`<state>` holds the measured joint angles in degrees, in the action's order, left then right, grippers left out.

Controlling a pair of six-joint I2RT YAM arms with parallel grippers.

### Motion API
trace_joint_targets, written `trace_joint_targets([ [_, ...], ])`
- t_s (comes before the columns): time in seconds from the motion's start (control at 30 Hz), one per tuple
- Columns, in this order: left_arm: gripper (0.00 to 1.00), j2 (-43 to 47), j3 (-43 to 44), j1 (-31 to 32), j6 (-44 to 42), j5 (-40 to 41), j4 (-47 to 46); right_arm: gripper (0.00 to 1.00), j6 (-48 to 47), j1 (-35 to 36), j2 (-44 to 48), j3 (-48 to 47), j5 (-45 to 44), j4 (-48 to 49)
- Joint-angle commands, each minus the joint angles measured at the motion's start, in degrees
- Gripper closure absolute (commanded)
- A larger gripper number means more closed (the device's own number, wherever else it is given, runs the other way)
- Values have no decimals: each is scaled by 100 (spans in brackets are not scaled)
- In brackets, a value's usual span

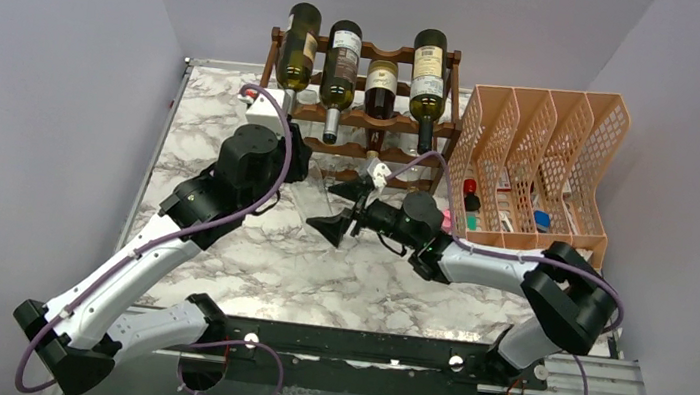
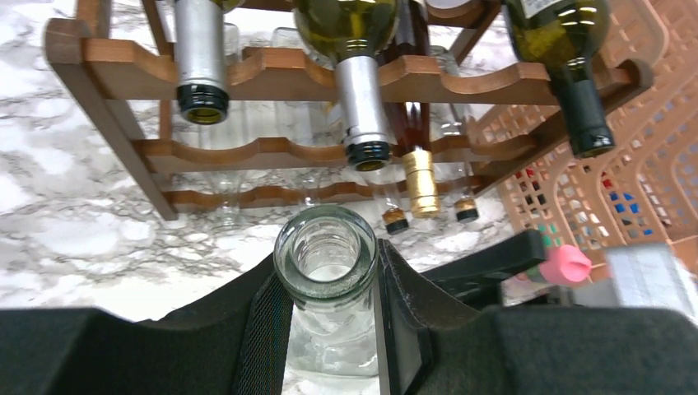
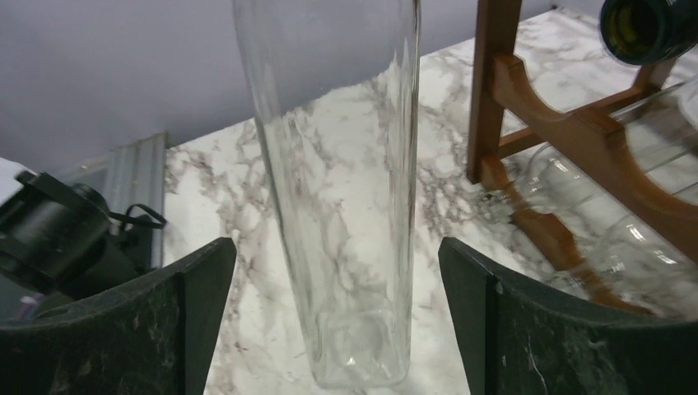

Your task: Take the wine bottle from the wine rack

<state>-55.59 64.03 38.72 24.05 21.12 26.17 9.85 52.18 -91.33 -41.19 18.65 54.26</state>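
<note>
Left fingers (image 2: 265, 329) clamp the neck of the clear wine bottle (image 2: 327, 255), held just near of the wine rack (image 2: 272, 70), right fingers (image 3: 193, 321) gaping wide around its base without touching; removal looks nearly done, next probably steadying it and lowering it to the surface (image 2: 66, 230).

An orange mesh file organizer (image 1: 541, 166) is set at the far right corner of the marble-patterned desk (image 1: 316, 274). A red item (image 1: 469, 186) and a blue item (image 1: 542, 219) are held in its compartments. The white camera mount on the left wrist is toward the far left corner.
</note>
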Motion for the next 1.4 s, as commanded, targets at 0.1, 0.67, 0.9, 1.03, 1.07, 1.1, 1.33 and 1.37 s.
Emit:
trace_joint_targets([
  [0.1, 100, 365, -5, -31, -450, 799, 4, 0, -546, 37, 1089, 349, -427, -1526],
  [0.67, 100, 5, -313, -2626, -1599, 636, -273, 0, -229, 24, 2871, -254, -1658, -4994],
  [0.9, 100, -522, -275, -3795, -1608, 662, -1527, 0, -515, 29, 2511, -1662, -1922, -6635],
  [1.03, 100, -1366, 192, -4240, -1469, 124, -2350, 0, -340, 24, 2319, -1996, -2571, -6977],
  [1.07, 100, -1600, 373, -4321, -1436, 45, -2475, 0, -285, 20, 2265, -2090, -2673, -7117],
  [1.1, 100, -1821, 567, -4374, -1421, -7, -2620, 0, -268, 20, 2247, -2158, -2710, -7202],
  [1.33, 100, -3423, 1969, -4534, -1773, -450, -3323, 0, -129, 13, 2501, -2291, -2564, -7314],
  [1.37, 100, -3642, 2197, -4534, -1908, -534, -3337, 0, -139, 11, 2498, -2375, -2583, -7391],
])
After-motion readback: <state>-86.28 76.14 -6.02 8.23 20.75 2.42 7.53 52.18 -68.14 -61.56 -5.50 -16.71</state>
